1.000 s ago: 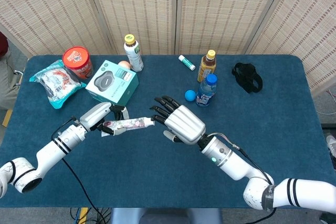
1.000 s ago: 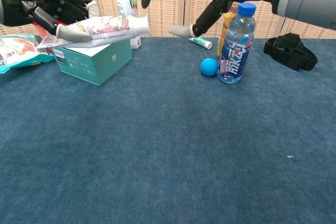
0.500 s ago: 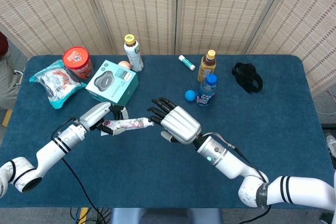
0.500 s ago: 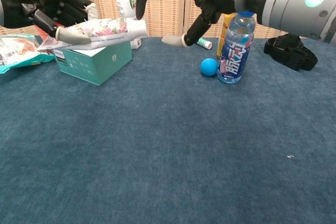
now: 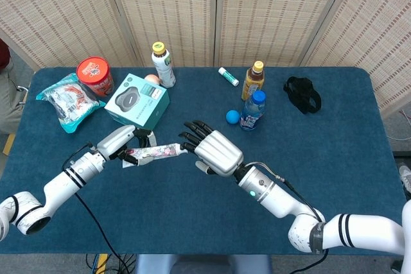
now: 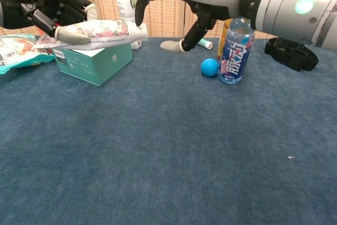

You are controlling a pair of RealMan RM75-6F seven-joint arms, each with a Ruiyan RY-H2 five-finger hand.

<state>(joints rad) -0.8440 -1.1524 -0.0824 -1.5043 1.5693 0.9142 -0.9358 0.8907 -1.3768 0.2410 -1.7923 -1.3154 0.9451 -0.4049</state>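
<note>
**Two hands and a flowery tube over the blue table**

A blue cloth table (image 5: pixel 192 222) stands in front of woven screens. Nearest to the robot, the left hand (image 5: pixel 122 140) holds one end of a flowery tube (image 5: pixel 154 152) up above the table. Its fingers are wrapped around the tube. The tube lies almost flat and its white cap points to the right hand (image 5: pixel 215 151).

The right hand is just beside the cap. Its dark fingers (image 5: pixel 192 134) are spread apart and reach to the cap. It holds nothing. I cannot tell if the fingertips touch the cap.

A little farther back, a teal box (image 5: pixel 137 101) sits behind the left hand. A small blue ball (image 5: pixel 232 117) lies just beside a blue water bottle (image 5: pixel 252 110). A snack bag (image 5: pixel 66 98) lies at the left edge.

Farthest back stand a red can (image 5: pixel 95 75), a white bottle with a yellow cap (image 5: pixel 163 64), a brown drink bottle (image 5: pixel 253 80), a small white stick (image 5: pixel 228 76) and a black strap (image 5: pixel 302 94).
</note>
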